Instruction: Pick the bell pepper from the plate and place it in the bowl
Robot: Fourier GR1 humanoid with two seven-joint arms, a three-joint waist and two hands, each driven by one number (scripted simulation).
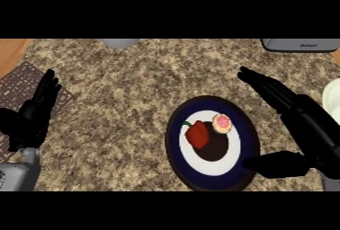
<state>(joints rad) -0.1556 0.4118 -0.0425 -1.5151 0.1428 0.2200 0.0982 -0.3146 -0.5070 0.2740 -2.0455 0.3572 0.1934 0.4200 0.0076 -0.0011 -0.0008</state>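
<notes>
A short dark marking, seemingly a brand name, is printed on the front edge of the grey appliance (300, 45) set at the far right of the counter (126, 121); its letters cannot be made out. Apart from a small dark marking on the grey left forearm, no other text, label, number or sign is found anywhere in the head view.

Bell pepper (197, 134): red, lying on the plate (178, 117), touching or just beside a small pink item (221, 122).
Right robot hand (279, 94): fingers straight, right of plate.
Left robot hand (38, 104): open, left edge.
Bowl (332, 96): seemingly pale, at right edge.
</notes>
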